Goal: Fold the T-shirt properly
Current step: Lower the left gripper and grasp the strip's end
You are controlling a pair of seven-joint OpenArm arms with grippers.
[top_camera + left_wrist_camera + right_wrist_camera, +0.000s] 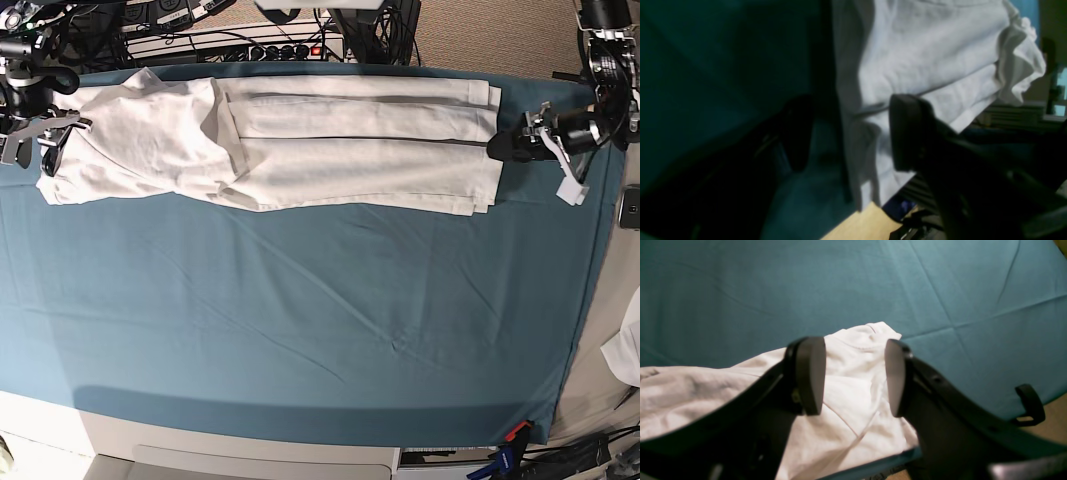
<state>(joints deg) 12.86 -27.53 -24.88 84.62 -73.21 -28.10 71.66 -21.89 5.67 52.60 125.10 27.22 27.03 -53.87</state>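
Two pincers, both spread: left gripper (506, 146) and right gripper (48, 145) flank the T-shirt (300, 140) along the cover's (300, 300) far edge. Lengthwise fold done; next you pinch an end for the crosswise fold.

Left wrist view: blurred and dim; the left gripper (853, 133) shows one finger (907, 131) clearly, the other lost in shadow at left. T-shirt (923, 56) cut off by top edge. Clutter at lower right too dark to tell.

Right wrist view: the right gripper (855, 376) blocks the shirt's middle; shirt runs off left and bottom edges.

Base view: right gripper (50, 140) partly cut by left edge, jaw gap too small to read. White cloth (625, 355) at right edge cut off.
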